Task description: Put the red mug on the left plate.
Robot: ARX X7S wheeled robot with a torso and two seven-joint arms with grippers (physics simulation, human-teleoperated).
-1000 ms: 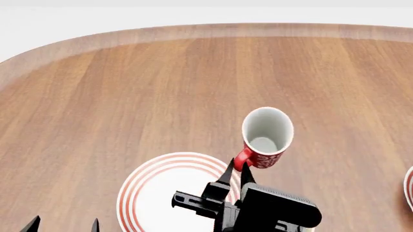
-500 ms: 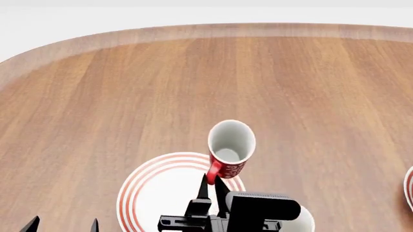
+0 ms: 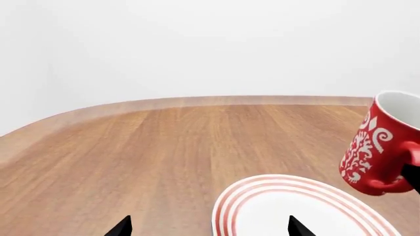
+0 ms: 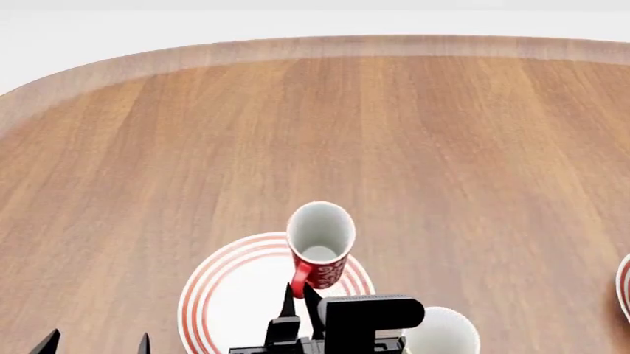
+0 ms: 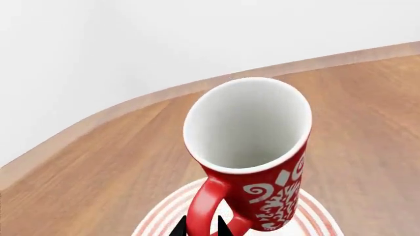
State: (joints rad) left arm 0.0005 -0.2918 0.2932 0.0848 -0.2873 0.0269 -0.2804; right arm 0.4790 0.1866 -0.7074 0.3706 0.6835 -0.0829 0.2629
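The red mug (image 4: 320, 243) with white scroll pattern hangs by its loop handle over the far edge of the left plate (image 4: 221, 295), mouth up. My right gripper (image 4: 298, 296) is shut on the handle; in the right wrist view both fingertips pinch the red handle (image 5: 203, 211) of the red mug (image 5: 253, 162) above the left plate (image 5: 315, 221). My left gripper (image 4: 97, 341) stands open at the near left with nothing between its tips. In the left wrist view, the left gripper (image 3: 208, 226) faces the left plate (image 3: 295, 206), with the red mug (image 3: 377, 142) beyond it.
A white and yellow mug (image 4: 441, 332) stands just right of my right arm near the table's front. Another ringed plate's rim (image 4: 624, 287) shows at the right edge. The wooden table (image 4: 315, 133) has a rounded far edge.
My right gripper has carried the red mug to the left and nearer, from beside the plate to over its far rim. The left gripper has not moved.
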